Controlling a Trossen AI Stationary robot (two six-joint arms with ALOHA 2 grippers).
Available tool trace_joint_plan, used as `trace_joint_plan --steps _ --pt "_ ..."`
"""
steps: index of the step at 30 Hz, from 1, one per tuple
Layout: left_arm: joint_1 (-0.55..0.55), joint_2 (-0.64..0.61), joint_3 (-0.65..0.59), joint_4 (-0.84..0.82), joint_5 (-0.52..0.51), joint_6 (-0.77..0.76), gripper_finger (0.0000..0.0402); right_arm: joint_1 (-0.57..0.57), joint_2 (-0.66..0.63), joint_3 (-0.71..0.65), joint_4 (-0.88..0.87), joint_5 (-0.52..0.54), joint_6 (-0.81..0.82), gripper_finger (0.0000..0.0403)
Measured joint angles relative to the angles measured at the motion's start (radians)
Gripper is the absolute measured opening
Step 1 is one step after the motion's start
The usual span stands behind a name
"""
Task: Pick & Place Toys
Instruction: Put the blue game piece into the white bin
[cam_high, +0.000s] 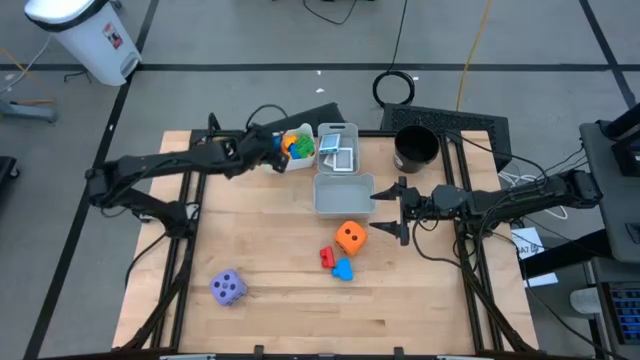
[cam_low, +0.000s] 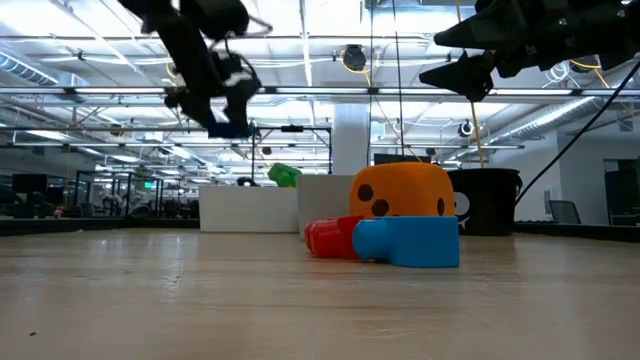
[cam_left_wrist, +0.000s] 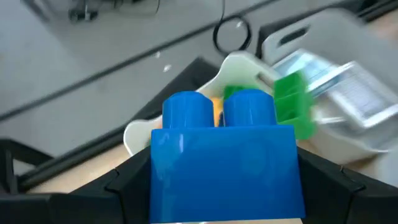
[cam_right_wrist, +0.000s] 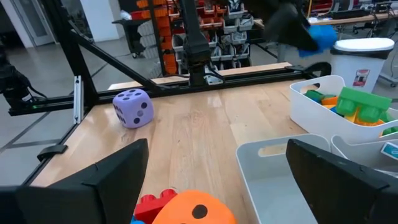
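**Blue block held over the block bin; four toys counted loose on the table**

One blue block (cam_left_wrist: 222, 163) is clamped between the fingers of the left gripper (cam_high: 272, 152), above the white bin (cam_high: 303, 133) of blocks. The right gripper (cam_high: 390, 208) is spread wide and empty beside the grey bin (cam_high: 343, 206).

On the table (cam_high: 270, 300) are counted:
- one orange die (cam_high: 349, 237)
- one purple die (cam_high: 228, 288)
- one red block (cam_high: 327, 257)
- one second blue block (cam_high: 343, 269)

Three bins are counted; the third bin (cam_high: 337, 130) holds cards.
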Motion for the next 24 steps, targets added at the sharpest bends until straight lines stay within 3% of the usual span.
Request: trace_joint_plan --steps 8,16,21,24 --pt "0.125 0.196 0.0 0.039 0.084 0.02 0.0291 0.0 0.0 0.0 -0.001 0.0 -0.007 0.0357" --pt "0.147 0.316 0.0 0.058 0.11 0.039 0.0291 -0.001 0.0 0.0 -0.011 0.0 -0.017 0.0357" --pt "0.145 0.324 0.001 0.078 0.108 0.132 0.0376 -0.001 0.0 0.0 -0.011 0.0 -0.018 0.0357" --pt "0.145 0.312 0.0 0.086 0.113 0.156 0.037 -0.001 0.0 0.0 -0.013 0.0 -0.018 0.0357"
